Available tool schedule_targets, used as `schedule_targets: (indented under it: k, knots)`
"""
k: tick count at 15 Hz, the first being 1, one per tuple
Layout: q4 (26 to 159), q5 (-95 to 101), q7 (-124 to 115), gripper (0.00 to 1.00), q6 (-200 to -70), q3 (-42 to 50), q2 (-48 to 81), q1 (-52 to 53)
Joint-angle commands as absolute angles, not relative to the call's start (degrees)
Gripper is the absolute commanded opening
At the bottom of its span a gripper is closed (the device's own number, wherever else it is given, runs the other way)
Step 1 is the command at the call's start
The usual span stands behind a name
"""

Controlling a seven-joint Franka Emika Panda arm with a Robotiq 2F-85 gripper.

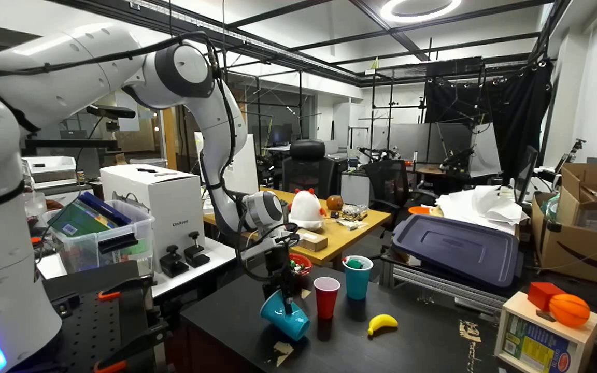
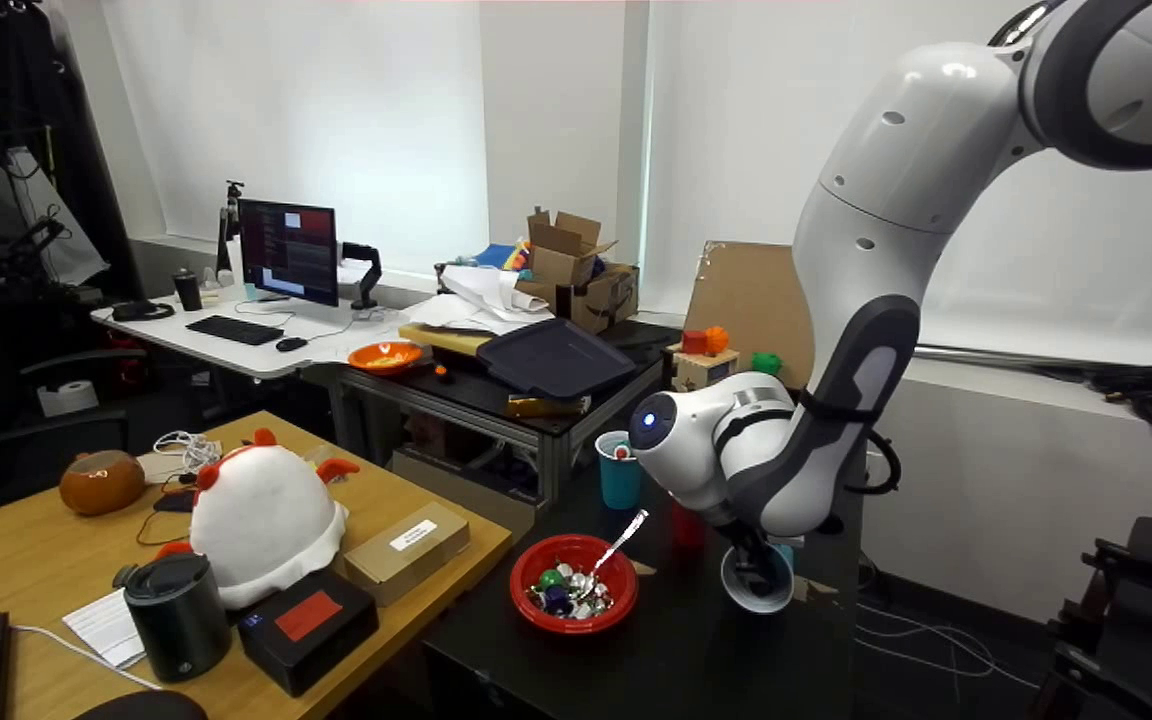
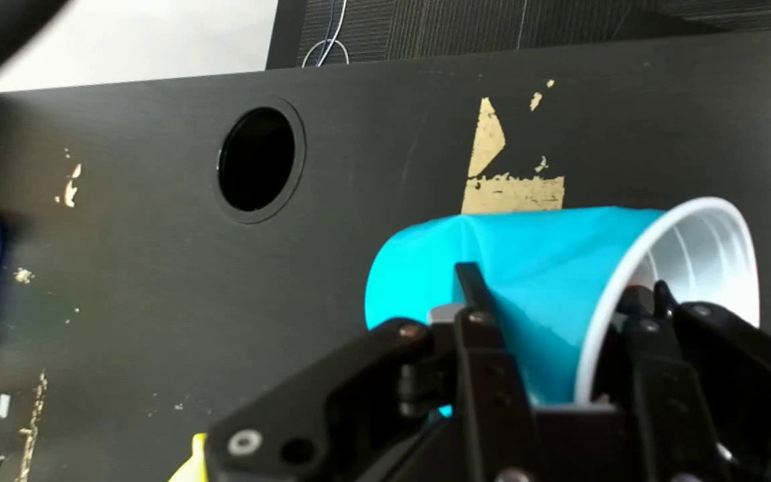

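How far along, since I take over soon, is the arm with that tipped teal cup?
Looks done: the gripper sits at the tipped teal cup, one finger inside, one outside. In hand: that cup, its side pinched between them. Left, probably: righting it, as it lies on its side while the red cup and another teal cup stand upright.

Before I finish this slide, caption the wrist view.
Robotiq gripper clamped on a tipped turquoise plastic cup, one finger inside its white-lined mouth, over a black tabletop.

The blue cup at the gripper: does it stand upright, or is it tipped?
Tipped: in the wrist view, the blue cup is turned sideways, its open mouth facing right.
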State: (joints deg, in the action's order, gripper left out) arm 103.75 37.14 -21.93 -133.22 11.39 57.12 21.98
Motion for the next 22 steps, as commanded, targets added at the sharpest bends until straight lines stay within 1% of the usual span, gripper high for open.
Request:
schedule_targets:
  k: [1,6,10,16,22]
  knots:
    - [106.7,37.5,-24.6,0.01,-132.9,11.4,52.6,21.9]
    - [111.6,36.0,-21.6,0.01,-134.9,9.1,44.8,18.8]
    - [114.6,31.3,-14.2,0.01,-140.6,3.8,40.6,12.7]
    - [115.0,14.1,4.3,0.01,-147.0,-5.7,42.8,1.5]
    - [113.9,-0.6,16.7,0.01,-147.4,-12.5,47.0,-8.5]
